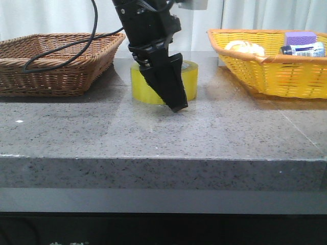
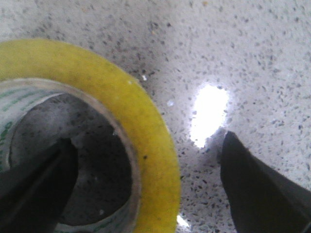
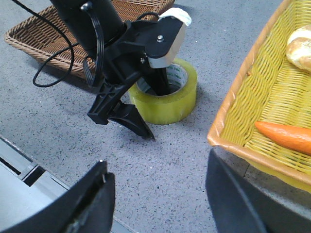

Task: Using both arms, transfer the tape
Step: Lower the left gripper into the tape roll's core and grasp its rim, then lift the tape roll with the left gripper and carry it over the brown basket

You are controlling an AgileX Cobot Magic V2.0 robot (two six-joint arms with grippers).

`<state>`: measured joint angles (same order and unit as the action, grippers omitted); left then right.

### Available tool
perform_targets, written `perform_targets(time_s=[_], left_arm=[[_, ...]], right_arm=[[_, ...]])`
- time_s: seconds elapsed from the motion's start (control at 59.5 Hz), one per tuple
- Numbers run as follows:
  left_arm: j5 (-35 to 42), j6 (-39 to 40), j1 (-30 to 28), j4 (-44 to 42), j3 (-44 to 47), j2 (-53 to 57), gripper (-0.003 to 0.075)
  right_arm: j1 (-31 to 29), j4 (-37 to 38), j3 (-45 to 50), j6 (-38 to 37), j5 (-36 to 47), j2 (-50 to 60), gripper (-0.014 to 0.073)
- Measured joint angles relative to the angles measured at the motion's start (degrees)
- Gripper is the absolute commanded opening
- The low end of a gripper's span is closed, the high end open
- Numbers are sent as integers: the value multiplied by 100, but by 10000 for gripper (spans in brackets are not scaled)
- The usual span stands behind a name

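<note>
As left hand (image 1: pixel 171 92) straddles tape (image 1: pixel 190 80) wall, unclosed

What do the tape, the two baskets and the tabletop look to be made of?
Tape: glossy translucent yellow plastic film on a pale printed core, likely cardboard.
Brown basket: woven wicker or rattan, matte, strands visible.
Yellow basket: the same weave, dyed or plastic; unclear which.
Tabletop: grey speckled stone or a stone-look composite, polished, since it mirrors a light in the left wrist view.
</note>
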<state>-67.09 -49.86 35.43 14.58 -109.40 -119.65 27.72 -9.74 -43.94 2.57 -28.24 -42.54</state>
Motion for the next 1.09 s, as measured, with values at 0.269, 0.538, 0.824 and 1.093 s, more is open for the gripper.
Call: perform_targets(time_s=[0.269, 0.538, 0.824, 1.093], left_arm=[[2, -28, 0, 12, -27, -30, 190], [-159, 350, 22, -183, -268, -105, 181], [-326, 1141, 22, -576, -1332, -180, 181], [-561, 2443, 22, -1310, -2386, -180, 181]], right_arm=[[0, 0, 0, 0, 0, 0, 445], [0, 0, 0, 0, 0, 0, 445], [0, 0, 0, 0, 0, 0, 445], [0, 0, 0, 0, 0, 0, 445]])
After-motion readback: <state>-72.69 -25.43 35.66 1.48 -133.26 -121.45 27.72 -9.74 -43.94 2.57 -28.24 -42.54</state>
